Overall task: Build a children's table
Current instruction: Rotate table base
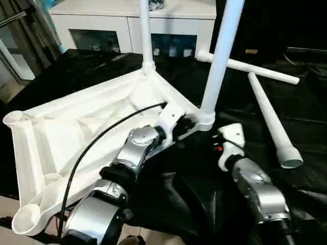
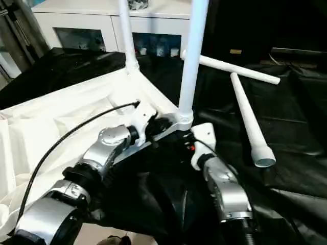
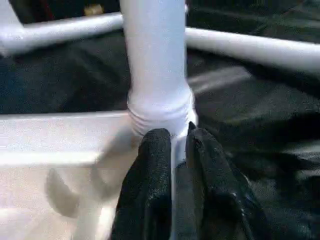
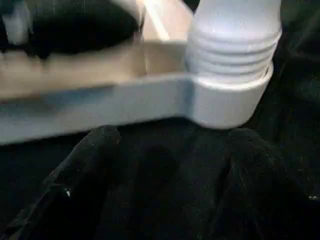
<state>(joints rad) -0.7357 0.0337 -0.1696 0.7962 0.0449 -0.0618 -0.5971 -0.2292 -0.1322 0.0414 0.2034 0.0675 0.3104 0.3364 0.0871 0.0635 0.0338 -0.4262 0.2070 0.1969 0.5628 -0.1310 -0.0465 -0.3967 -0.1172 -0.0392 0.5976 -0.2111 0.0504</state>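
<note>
Silver forearms reach forward from the bottom of the head views toward the right-hand corner of the upturned white plastic rectangular tabletop [image 1: 76, 132], which lies ribbed underside up on the black cloth [image 1: 286, 102] so that its round corner sockets face upward to take the legs. Two long white tubular legs already stand upright: the near leg [image 1: 217, 66] seated in the right-hand corner socket, and the far leg [image 1: 145, 35] at the corner behind it. Two more white tubular legs [image 1: 271, 120] lie loose on the cloth well off to the right, one crossing near the other's end, and at least two empty sockets [image 1: 25, 217] wait along the tabletop's left side. The left gripper [image 3: 177, 150] sits at the base of the near leg, its black fingers [image 3: 150, 190] nearly together with only a thin gap, touching the threaded collar rather than wrapped around it (probably steadying or nudging the joint). The right gripper [image 1: 217, 140] hangs just below and beside that same corner; whether its fingers are spread or together I cannot tell. A white glass-door cabinet [image 1: 127, 30] stands behind.
</note>
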